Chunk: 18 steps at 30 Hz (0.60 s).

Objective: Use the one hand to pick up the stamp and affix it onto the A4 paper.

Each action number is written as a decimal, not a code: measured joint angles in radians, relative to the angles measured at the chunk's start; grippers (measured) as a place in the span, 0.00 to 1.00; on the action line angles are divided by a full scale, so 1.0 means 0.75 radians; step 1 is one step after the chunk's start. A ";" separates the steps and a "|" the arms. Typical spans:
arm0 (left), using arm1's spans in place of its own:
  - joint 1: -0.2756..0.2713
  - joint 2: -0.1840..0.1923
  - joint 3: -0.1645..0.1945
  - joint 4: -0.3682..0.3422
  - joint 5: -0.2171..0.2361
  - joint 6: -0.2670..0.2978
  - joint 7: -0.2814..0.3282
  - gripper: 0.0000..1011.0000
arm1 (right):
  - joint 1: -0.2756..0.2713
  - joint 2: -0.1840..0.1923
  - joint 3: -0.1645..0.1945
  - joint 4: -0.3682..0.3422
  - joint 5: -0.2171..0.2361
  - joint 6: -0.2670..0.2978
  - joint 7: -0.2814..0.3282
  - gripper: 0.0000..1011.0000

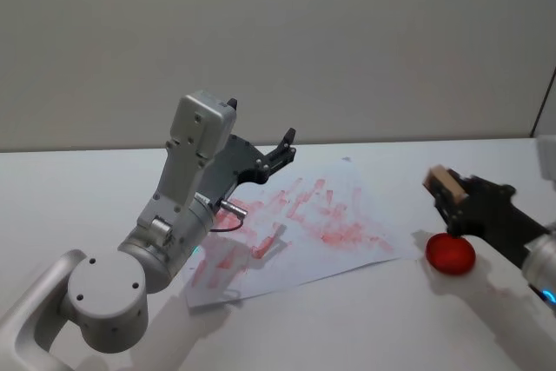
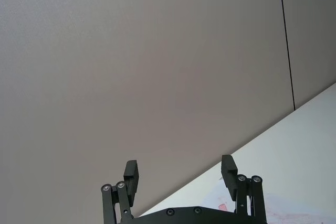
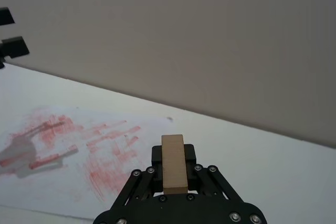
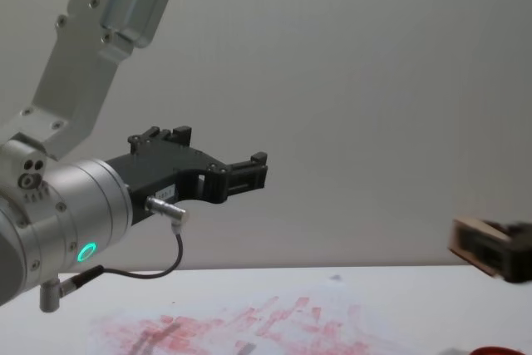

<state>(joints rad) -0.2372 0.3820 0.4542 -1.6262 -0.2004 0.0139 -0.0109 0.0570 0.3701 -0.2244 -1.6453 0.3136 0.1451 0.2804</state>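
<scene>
R end effector [image 1: 453, 200], right of frame, clamps small light-tan wooden block stamp [image 1: 440, 182], aloft above red round ink pad [image 1: 450, 254]. Next: carry left over smeared white A4 paper [image 1: 347, 215] at centre, keep face flat, press straight down on bare patch. L end effector [image 1: 285, 147] raised, fingers apart, empty.

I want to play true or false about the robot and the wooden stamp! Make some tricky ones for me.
1. The right gripper holds the stamp. True.
2. The stamp is pressed on the A4 paper. False: it is in the air, off to the paper's right.
3. The left gripper is open and empty. True.
4. The red pad sits on the paper. False: it sits on the table beside it.
</scene>
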 joint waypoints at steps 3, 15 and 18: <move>0.000 0.000 0.000 0.000 0.000 0.000 0.000 0.99 | -0.052 0.033 0.018 -0.034 0.034 0.016 -0.034 0.22; 0.000 0.000 0.000 0.000 0.000 0.000 0.000 0.99 | -0.158 0.103 0.054 -0.083 0.101 0.076 -0.103 0.22; 0.000 0.000 0.000 0.000 0.000 0.000 0.000 0.99 | -0.159 0.106 0.055 -0.077 0.101 0.088 -0.103 0.22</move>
<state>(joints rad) -0.2372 0.3821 0.4542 -1.6262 -0.2004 0.0139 -0.0109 -0.0623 0.4492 -0.1832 -1.7034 0.3893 0.2107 0.2034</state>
